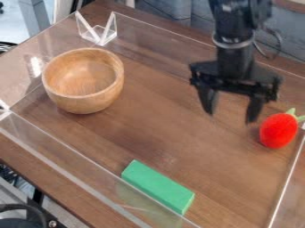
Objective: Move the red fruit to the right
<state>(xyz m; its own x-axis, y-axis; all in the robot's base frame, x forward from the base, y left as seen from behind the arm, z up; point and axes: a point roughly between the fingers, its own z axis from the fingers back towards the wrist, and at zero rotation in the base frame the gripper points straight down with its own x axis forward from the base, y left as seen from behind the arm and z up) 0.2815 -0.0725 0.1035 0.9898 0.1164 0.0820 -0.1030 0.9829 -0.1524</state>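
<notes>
Fruit [279, 129], small, red and rounded with a bit of green at its top, lies on the brown table [167, 116] at the far right, close against the clear wall [293, 178] that rims the work area. Nothing touches it. The gripper [234, 100] hangs up and to the left of the fruit, pointing down, clear of it, with its dark fingers [212, 96] spread wide and nothing between them; the right fingertip ends a little above and left of the fruit, with bare wood showing between the two. The black arm [234, 27] rises from the gripper toward the top edge of the view. On the left side of the table sits a round wooden bowl [82, 79], upright and with nothing visible inside it, well apart from the fruit and the gripper. Near the front edge, roughly below the middle, a flat green block [158, 185] lies at a slant, also well away from the fruit. At the back left corner, the clear wall shows a folded, pointed piece of clear plastic [96, 31] just behind the bowl.
</notes>
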